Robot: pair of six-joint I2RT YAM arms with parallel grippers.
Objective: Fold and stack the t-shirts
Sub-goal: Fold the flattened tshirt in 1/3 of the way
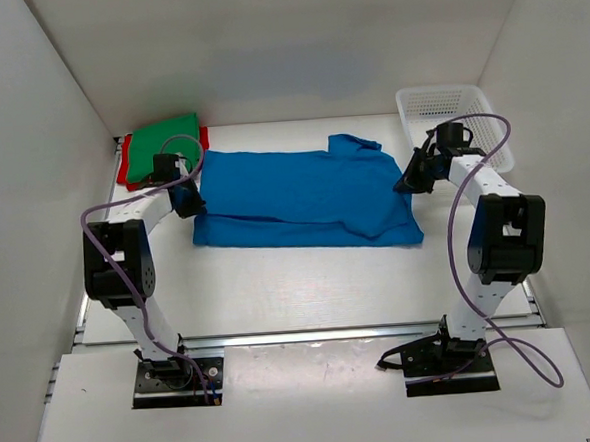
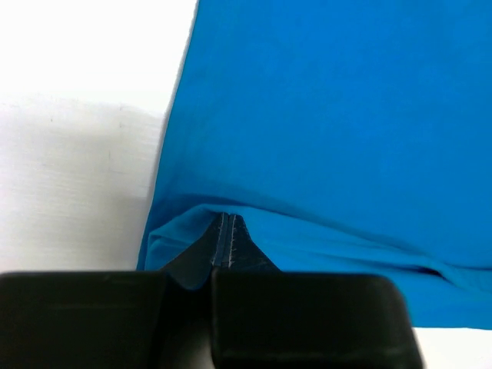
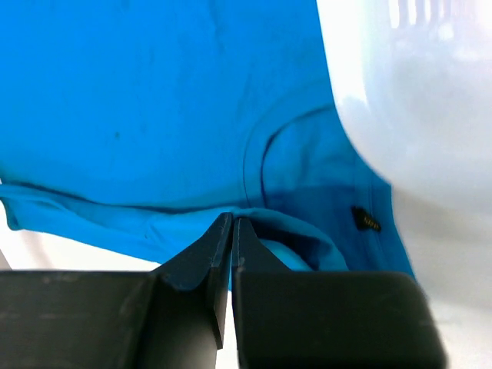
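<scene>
**Two tools, one blue t-shirt, held at opposite ends**

Item: blue t-shirt (image 1: 303,195), lying flat mid-table (image 1: 309,285), partly doubled over, with a lower layer showing along its near edge. Its long axis runs left to right, and a sleeve points to the far right.

Left tool (image 1: 186,200): at the shirt's left end, fingers pressed together with a fold of blue cloth gathered at the tips, by the look of it pinched.

Right tool (image 1: 413,179): at the shirt's right end, fingers likewise together on a bunched blue edge, just beside the white basket (image 1: 437,92).

Relation that governs the next move: the shirt lies between the tools, so each tool faces inward along the long axis. Any fold across the short axis probably needs both ends carried together and level.

Stack: green t-shirt (image 1: 165,139) folded on top of the red t-shirt (image 1: 124,169), at the far left corner. The left arm is the nearer to it; the right is well apart.
</scene>
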